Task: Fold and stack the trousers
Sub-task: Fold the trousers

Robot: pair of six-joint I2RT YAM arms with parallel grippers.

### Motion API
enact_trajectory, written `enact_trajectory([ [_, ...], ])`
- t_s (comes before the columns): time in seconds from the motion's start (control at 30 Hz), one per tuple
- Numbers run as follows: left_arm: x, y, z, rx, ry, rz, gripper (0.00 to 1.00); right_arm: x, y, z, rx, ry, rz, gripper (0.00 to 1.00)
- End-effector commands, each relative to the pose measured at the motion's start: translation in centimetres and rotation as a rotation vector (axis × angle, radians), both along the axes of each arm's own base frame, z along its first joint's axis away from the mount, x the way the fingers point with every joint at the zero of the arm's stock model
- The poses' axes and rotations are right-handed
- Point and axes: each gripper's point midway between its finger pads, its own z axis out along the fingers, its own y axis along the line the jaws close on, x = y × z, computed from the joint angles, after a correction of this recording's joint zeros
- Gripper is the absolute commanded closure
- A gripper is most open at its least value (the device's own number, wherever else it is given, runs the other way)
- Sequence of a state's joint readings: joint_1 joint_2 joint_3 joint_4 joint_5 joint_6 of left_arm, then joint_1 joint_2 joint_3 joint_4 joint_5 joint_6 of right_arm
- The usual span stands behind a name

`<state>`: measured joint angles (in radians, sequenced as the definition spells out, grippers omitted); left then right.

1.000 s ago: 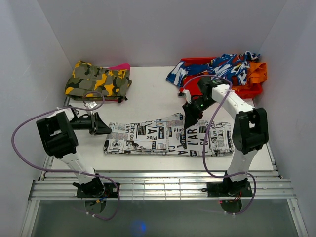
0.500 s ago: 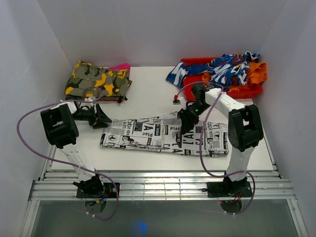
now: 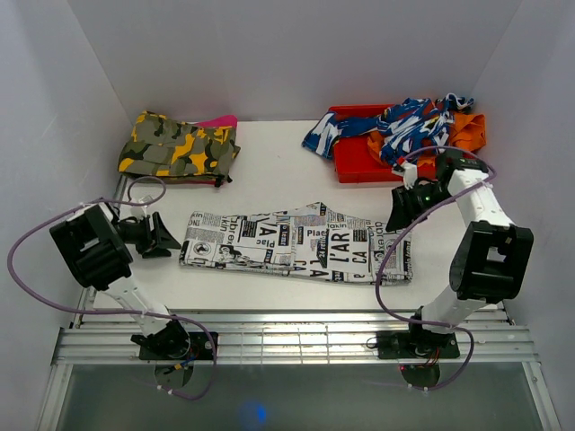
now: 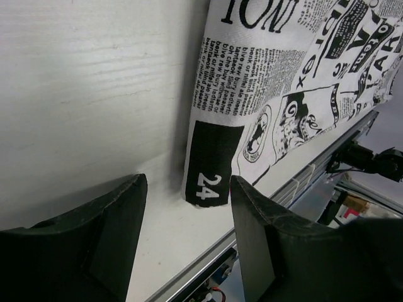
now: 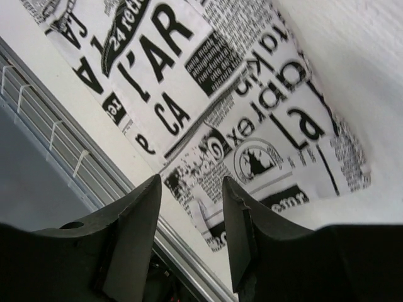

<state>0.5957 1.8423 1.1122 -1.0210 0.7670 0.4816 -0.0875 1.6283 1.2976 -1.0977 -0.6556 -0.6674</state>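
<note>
Top external: trousers (image 3: 296, 244) let go, lying flat mid-bench (image 3: 269, 171).
L end effector (image 3: 169, 236) & R end effector (image 3: 395, 220) have pulled back to either end, both released, empty; prob. ready for next fold.

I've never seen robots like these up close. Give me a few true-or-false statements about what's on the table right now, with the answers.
1. The trousers lie spread out on the table. True.
2. The left gripper is clamped on the trousers. False: it is open, beside their left end, holding nothing.
3. The right gripper is open. True.
4. The camouflage garment lies on top of the trousers. False: it lies apart, at the far left corner.
5. The red tray holds nothing. False: a blue-and-white garment drapes over it.
</note>
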Motion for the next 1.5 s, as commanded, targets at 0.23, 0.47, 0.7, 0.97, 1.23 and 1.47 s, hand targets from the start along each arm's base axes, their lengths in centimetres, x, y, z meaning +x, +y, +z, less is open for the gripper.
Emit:
enact_trajectory([
  [0.23, 2.3, -2.3, -2.7, -0.15, -0.02, -0.002, 0.39, -4.2, -8.1, -2.1, -0.055, 0.16, -0.233, 0.31],
  [0.47, 3.1, -3.8, -3.1, -0.21, -0.023, -0.004, 0.56, -4.9, -9.9, -4.2, -0.072, 0.234, -0.324, 0.17],
  [0.7, 4.0, -3.3, 0.7, -0.199, -0.11, 0.012, 1.0, -3.8, -8.8, -5.8, 0.017, 0.285, -0.373, 0.19],
  [0.97, 5.8, -1.2, 9.6, -0.06, -0.247, 0.01, 1.0, -1.6, -7.0, -5.3, 0.147, 0.235, -0.448, 0.21],
  [1.23, 7.0, -7.0, 17.8, 0.17, -0.352, -0.08, 1.0, -1.9, -2.7, -7.0, 0.231, 0.281, -0.384, 0.2],
  [1.47, 6.7, -15.3, 20.8, 0.231, -0.35, -0.114, 1.0, -1.3, 2.0, -7.5, 0.333, 0.319, -0.31, 0.21],
])
